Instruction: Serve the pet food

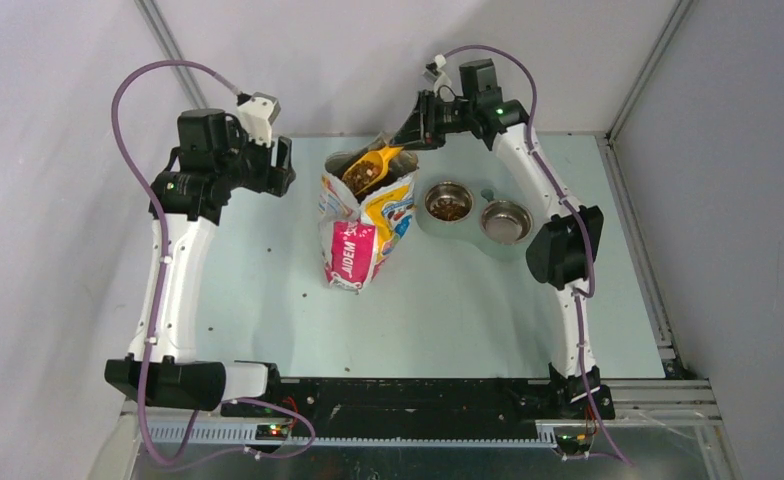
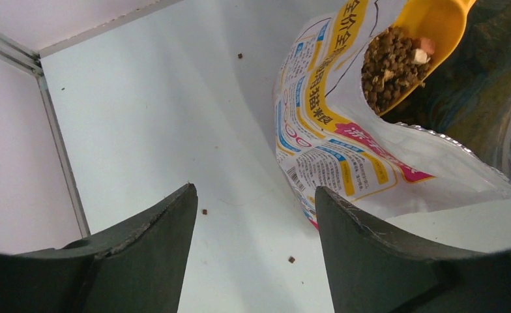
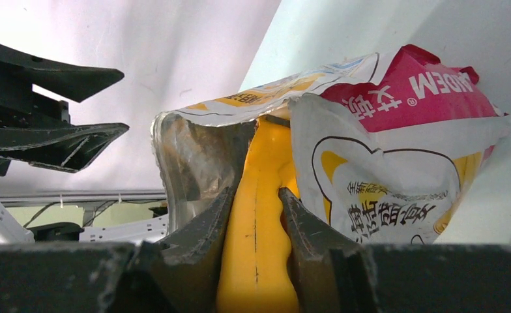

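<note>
A glossy cat-food bag (image 1: 363,225) stands open mid-table. Over its mouth a yellow scoop (image 1: 373,168) is heaped with pet food (image 1: 361,175), and my right gripper (image 1: 413,130) is shut on the scoop's handle (image 3: 259,215). The left wrist view shows the scoop (image 2: 435,26) with the brown pet food (image 2: 390,65) above the bag (image 2: 344,143). My left gripper (image 1: 278,165) hangs open just left of the bag, and nothing lies between its fingers (image 2: 148,248). The double pet bowl (image 1: 478,235) has kibble in its left cup (image 1: 449,203); its right cup (image 1: 506,221) looks empty.
Stray pellets (image 2: 204,212) lie on the table beneath my left gripper, and a few more are scattered toward the front. Grey walls close in the table at the back and both sides. The right arm's elbow (image 1: 563,245) hangs just right of the bowls.
</note>
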{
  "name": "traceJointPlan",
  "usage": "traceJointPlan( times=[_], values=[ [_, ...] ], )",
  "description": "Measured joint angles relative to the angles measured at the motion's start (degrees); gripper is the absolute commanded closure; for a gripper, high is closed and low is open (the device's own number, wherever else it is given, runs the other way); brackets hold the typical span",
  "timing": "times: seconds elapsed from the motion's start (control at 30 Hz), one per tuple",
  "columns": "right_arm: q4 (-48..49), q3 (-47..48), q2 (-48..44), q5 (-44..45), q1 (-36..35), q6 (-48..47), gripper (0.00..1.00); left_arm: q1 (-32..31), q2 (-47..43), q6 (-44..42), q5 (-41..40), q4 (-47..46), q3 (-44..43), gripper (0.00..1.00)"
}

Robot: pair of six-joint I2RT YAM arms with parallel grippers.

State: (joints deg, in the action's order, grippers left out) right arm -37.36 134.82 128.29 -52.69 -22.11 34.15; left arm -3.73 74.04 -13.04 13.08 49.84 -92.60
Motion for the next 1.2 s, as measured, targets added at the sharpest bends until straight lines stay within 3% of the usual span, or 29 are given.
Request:
traceJointPlan(
  times=[0.4,0.87,1.2],
  values=[
    [1.9,-1.4,-3.3,-1.5,3.2,3.7,1.0,0.0,1.8,-2.7,1.2,3.0,-4.7,0.27],
    [13.3,-14.4,-7.3,-6.3,7.6,10.8,1.0,-2.0,1.9,-12.1,-4.5,8.3,-4.7,0.27],
    [34.1,-25.4,-8.3,-11.7,8.1,29.7,1.0,-2.4,1.9,-15.1,-8.1,10.3,-4.7,0.27]
  ],
)
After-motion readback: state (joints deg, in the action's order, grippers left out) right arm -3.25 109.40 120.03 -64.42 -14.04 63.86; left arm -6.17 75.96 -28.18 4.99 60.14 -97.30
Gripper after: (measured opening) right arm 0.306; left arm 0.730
